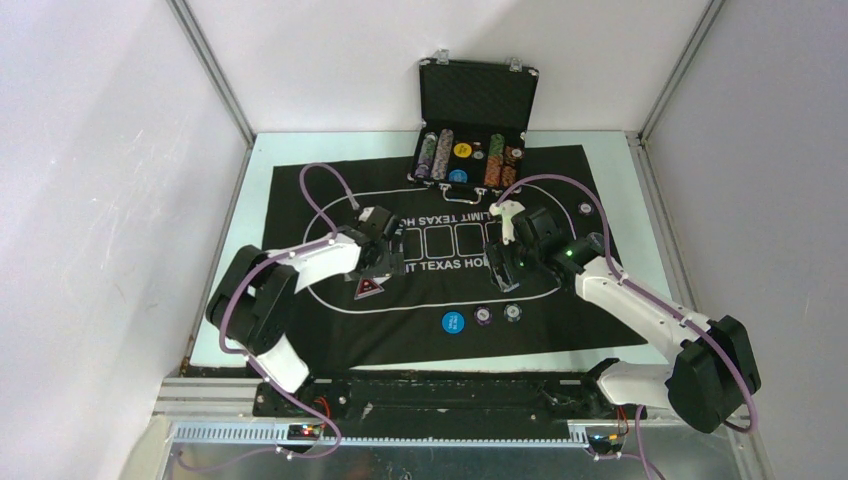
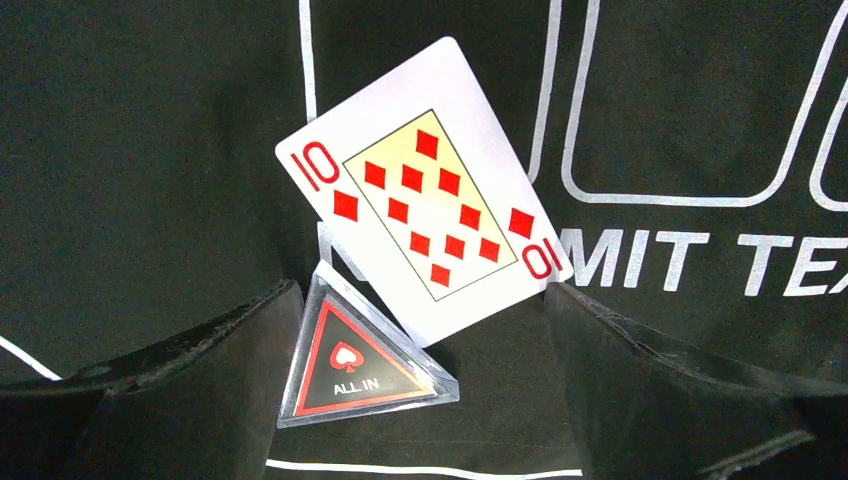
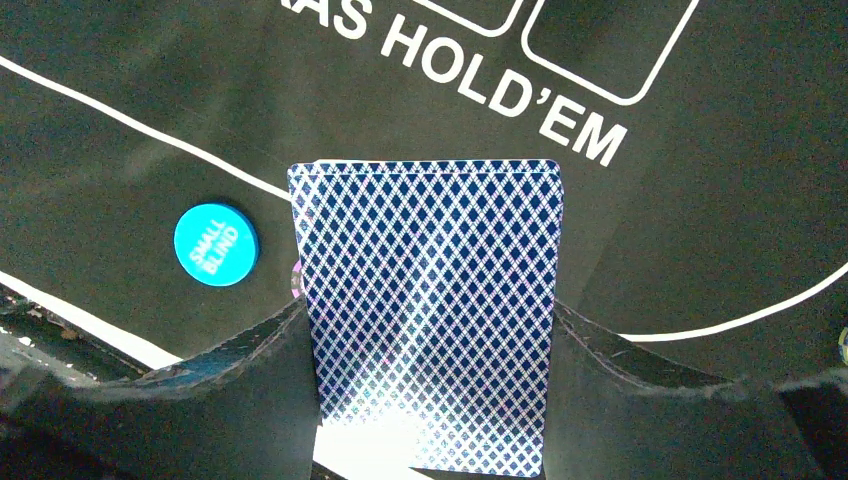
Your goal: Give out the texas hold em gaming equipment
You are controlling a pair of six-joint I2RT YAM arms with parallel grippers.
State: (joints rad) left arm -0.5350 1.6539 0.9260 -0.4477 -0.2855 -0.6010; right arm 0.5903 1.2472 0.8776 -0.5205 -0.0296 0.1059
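Blue-backed deck going out, most seemingly remaining.
Right claw is gripping it; left claw is gaping above ten of diamonds.

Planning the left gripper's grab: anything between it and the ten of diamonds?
The ALL IN triangle lies between the fingers of the open left gripper, under the ten of diamonds' near corner; closing may catch it.

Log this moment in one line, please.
left jaws open; ten of diamonds face-up, overlapping ALL IN marker; right jaws shut on blue-backed cards
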